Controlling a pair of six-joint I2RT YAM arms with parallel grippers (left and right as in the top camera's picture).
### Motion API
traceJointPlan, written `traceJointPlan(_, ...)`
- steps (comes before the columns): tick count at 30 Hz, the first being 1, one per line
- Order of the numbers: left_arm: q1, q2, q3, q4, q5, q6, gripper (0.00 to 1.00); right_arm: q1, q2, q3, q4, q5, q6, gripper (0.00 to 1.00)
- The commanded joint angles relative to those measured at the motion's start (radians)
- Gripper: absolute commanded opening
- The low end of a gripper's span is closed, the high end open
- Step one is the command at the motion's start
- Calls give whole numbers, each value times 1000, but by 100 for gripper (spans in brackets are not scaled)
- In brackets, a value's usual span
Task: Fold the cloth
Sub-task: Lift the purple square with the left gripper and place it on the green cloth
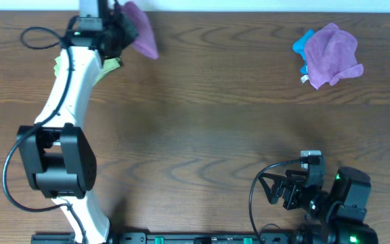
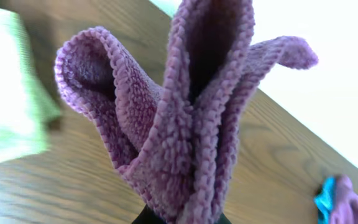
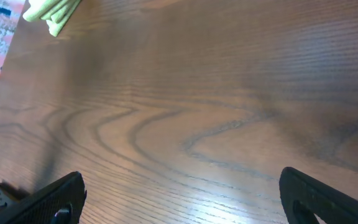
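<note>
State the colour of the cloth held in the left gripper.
Lilac-purple; the cloth shows best in the left wrist view.

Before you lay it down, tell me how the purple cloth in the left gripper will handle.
Probably floppy: the purple cloth spills in loose lobes from the left gripper. Likely light: one pinch holds it. Nubby loops suggest grip, not slipperiness.

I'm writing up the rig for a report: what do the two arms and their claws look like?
The left arm has white links, black joint housings and looping black cables. The right arm is mostly black, with a green light. The left claw and right claw are black.
</note>
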State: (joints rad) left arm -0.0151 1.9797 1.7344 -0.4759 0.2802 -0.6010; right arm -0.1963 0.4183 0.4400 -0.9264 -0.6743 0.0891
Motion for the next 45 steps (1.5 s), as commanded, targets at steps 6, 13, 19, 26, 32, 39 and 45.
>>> traceJointPlan(6,111,-4,11,-8,-48,29,6,-7,-6,-6,-2,-10,11,99)
traceJointPlan(13,140,-3,10,-25,-100,38,6,-7,-6,-6,-2,-10,11,99)
traceJointPlan(19,140,32,10,-24,-111,40,6,-7,-6,-6,-2,-10,11,99)
traceJointPlan(26,157,43,9,-79,-159,50,6,-7,-6,-6,-2,-10,11,99)
traceJointPlan(32,187,48,-16,-122,-172,63,6,-7,-6,-6,-2,-10,11,99)
traceJointPlan(39,211,55,-79,-118,-186,64,6,-7,-6,-6,-2,-10,11,99)
traceJointPlan(45,213,56,-135,-111,-203,72,14,-7,-6,-6,-2,-10,11,99)
